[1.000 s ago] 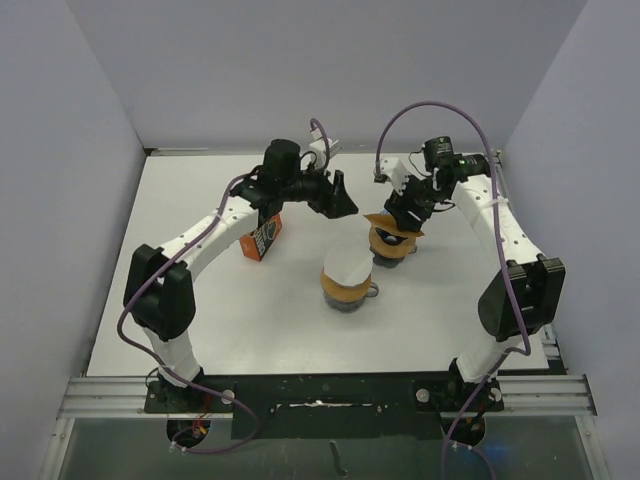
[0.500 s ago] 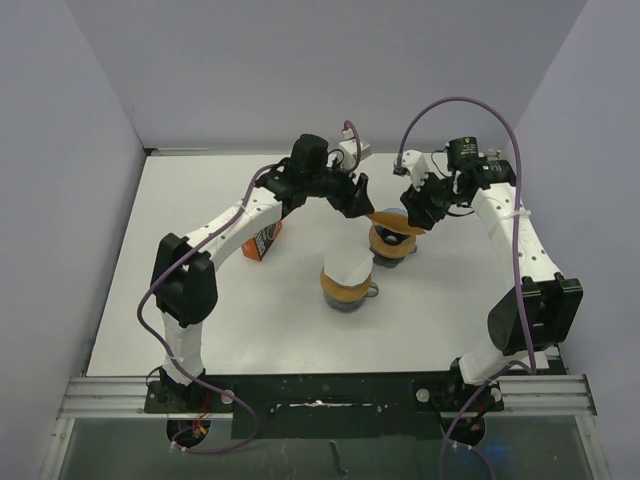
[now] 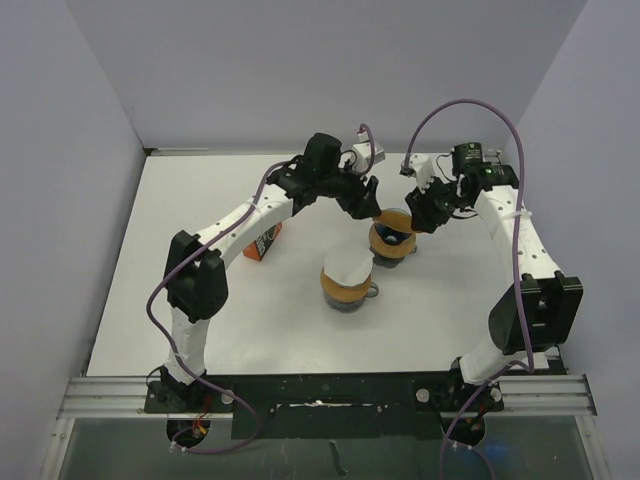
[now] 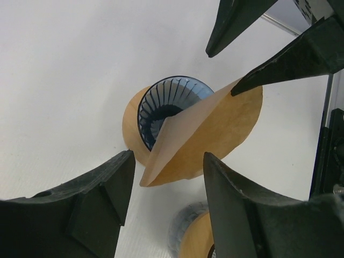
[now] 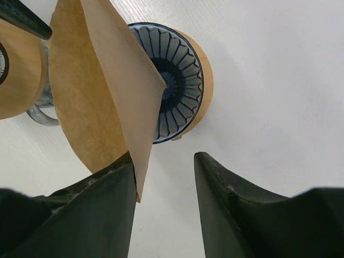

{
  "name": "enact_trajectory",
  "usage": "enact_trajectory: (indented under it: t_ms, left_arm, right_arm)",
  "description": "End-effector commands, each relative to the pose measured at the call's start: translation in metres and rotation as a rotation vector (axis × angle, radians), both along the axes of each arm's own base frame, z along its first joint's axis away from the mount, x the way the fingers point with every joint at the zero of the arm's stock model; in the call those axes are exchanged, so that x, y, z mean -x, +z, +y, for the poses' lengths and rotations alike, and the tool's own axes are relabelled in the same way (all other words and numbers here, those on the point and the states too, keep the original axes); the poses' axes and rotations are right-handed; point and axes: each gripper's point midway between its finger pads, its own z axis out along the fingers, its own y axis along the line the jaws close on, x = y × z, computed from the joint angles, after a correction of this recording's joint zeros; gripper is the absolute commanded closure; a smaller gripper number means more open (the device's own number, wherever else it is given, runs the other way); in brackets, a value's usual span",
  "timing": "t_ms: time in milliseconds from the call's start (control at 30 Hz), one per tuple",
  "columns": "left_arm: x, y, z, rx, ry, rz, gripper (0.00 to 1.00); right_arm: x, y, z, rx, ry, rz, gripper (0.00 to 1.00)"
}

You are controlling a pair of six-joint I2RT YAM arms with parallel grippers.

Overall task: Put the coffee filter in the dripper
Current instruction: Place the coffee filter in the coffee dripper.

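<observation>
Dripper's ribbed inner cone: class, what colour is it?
The dripper is dark blue inside, clearest in the right wrist view.

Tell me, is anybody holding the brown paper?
Cannot tell: the coffee filter touches one finger of the right gripper along its edge, but those jaws stand open.

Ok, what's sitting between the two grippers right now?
The brown coffee filter, lying partly over the blue dripper; the left wrist view shows it best.

- No text, brand or number was legible in any view.
- Orange box, left of the dripper: it carried a white mark, too small to read.
- White panel beyond the dripper, left wrist view: it showed dark specks, illegible.
</observation>
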Motion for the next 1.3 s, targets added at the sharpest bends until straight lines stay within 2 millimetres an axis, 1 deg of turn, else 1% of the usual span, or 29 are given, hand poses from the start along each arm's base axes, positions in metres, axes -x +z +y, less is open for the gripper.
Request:
enact_trajectory:
  t_ms: [0, 100, 300, 500, 567, 700, 800, 967, 1067, 1200, 1267]
  left_arm:
    - [-0.006, 0.013, -0.009, 0.013, -0.024, -0.045, 0.49]
    - [-0.007, 0.009, -0.011, 0.003, -0.027, -0.046, 0.50]
    - [-0.010, 0.003, -0.014, -0.005, -0.028, -0.037, 0.57]
    - [-0.003, -0.005, -0.015, -0.027, -0.048, -0.018, 0.64]
    - [0.000, -0.007, -0.014, -0.035, -0.050, -0.012, 0.69]
    - [0.005, -0.002, -0.012, -0.035, -0.043, 0.007, 0.78]
    - [0.007, 0.001, -0.011, -0.037, -0.023, 0.024, 0.83]
    - [0.011, 0.003, -0.010, -0.056, 0.013, 0.061, 0.87]
    - [0.009, 0.005, -0.010, -0.065, 0.052, 0.085, 0.87]
    - [0.008, 0.004, -0.010, -0.077, 0.083, 0.128, 0.86]
    - [0.008, 0.000, -0.010, -0.087, 0.090, 0.153, 0.86]
  right_arm:
    - [0.000, 0.019, -0.001, -0.048, -0.039, -0.059, 0.55]
    - [0.002, 0.019, -0.001, -0.057, -0.043, -0.058, 0.55]
    - [0.007, 0.018, 0.000, -0.071, -0.055, -0.058, 0.56]
    - [0.006, 0.015, -0.004, -0.072, -0.096, -0.054, 0.56]
    - [0.003, 0.016, -0.006, -0.072, -0.109, -0.057, 0.58]
    - [-0.004, 0.016, -0.009, -0.069, -0.136, -0.054, 0.63]
    - [-0.009, 0.018, -0.010, -0.073, -0.142, -0.059, 0.64]
    - [-0.016, 0.021, -0.009, -0.080, -0.147, -0.067, 0.65]
    - [-0.019, 0.021, -0.009, -0.084, -0.150, -0.067, 0.65]
    - [-0.022, 0.019, -0.009, -0.086, -0.157, -0.062, 0.63]
    - [-0.022, 0.017, -0.009, -0.087, -0.161, -0.052, 0.62]
